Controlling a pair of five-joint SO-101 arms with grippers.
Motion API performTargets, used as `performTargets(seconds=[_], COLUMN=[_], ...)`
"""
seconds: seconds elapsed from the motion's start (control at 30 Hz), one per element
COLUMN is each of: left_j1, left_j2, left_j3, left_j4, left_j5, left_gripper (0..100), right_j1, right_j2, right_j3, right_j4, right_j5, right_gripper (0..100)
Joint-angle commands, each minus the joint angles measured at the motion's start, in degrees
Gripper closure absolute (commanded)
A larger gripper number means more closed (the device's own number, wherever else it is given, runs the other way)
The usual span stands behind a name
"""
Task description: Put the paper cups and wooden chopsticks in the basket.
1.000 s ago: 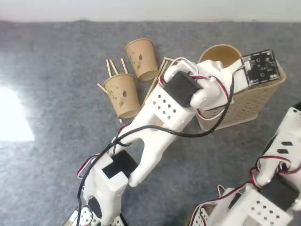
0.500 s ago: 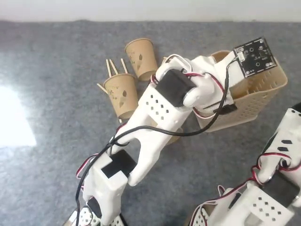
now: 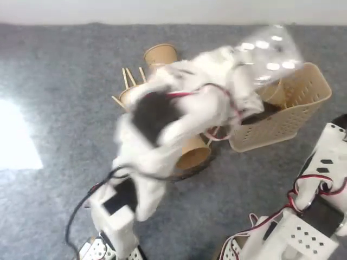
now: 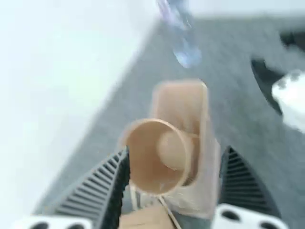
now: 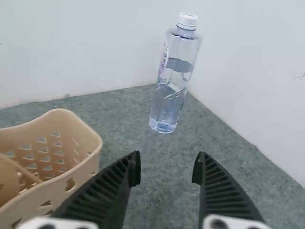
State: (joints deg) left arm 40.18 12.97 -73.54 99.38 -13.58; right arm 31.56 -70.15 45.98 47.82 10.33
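The left gripper (image 4: 176, 157) hangs over the basket (image 3: 303, 86) with its jaws spread wide and nothing between them. One cup (image 4: 155, 155) lies on its side inside the basket, mouth toward the wrist camera, so that part of the job looks done, and the wide jaws fit a gripper that has no load to carry.

On the grey surface (image 3: 54, 81), well apart from the basket, a far cup (image 3: 160, 54) lies tipped over beyond the left arm. A near cup (image 3: 192, 155) lies under that arm, close to the basket's near wall. The chopsticks (image 3: 129, 78) are scattered beside the far cup and untouched, likely because thin sticks lying flat call for a narrower, more careful pinch.

The right gripper (image 5: 167, 164) is partly open and empty, parked beside the basket and facing a bottle (image 5: 174, 71) by the wall, out of the other arm's way.
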Motion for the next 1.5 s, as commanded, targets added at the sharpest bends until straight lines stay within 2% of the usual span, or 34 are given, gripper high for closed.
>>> performTargets(seconds=[0.0, 0.1, 0.23, 0.43, 0.53, 0.73, 0.97, 1.17, 1.37, 1.47], left_j1=[-5.9, -14.4, -26.0, -38.2, -41.8, -42.9, -43.0, -43.0, -42.8, -42.9], left_j2=[-10.0, -17.1, -28.4, -42.7, -47.6, -56.5, -66.1, -68.7, -68.7, -68.7], left_j3=[-1.7, 3.3, 16.5, 43.5, 58.5, 84.7, 110.5, 122.9, 133.8, 137.4], left_j4=[1.3, 1.3, 1.2, 0.9, -2.3, -13.5, -26.5, -36.6, -45.0, -48.0], left_j5=[1.3, 2.1, 3.9, 4.0, 4.0, 5.7, 6.2, 6.5, 11.0, 11.0], left_gripper=[71, 71, 71, 71, 71, 71, 71, 71, 71, 71], right_j1=[-4.0, -7.0, -10.1, -14.9, -18.6, -27.7, -31.8, -33.3, -33.0, -32.2], right_j2=[4.6, 12.6, 25.5, 38.9, 43.6, 54.6, 59.0, 64.0, 69.7, 71.3], right_j3=[-9.0, -19.3, -36.0, -60.1, -71.1, -86.9, -88.2, -88.1, -88.2, -88.2], right_j4=[5.5, 12.6, 23.8, 39.0, 45.1, 54.8, 55.1, 54.3, 54.2, 54.0], right_j5=[-0.3, -0.4, -0.5, -0.6, -0.4, -0.4, -0.5, -0.5, -0.5, -0.5], right_gripper=[81.2, 81.2, 81.2, 81.2, 81.2, 81.2, 81.2, 81.2, 81.2, 86.8])
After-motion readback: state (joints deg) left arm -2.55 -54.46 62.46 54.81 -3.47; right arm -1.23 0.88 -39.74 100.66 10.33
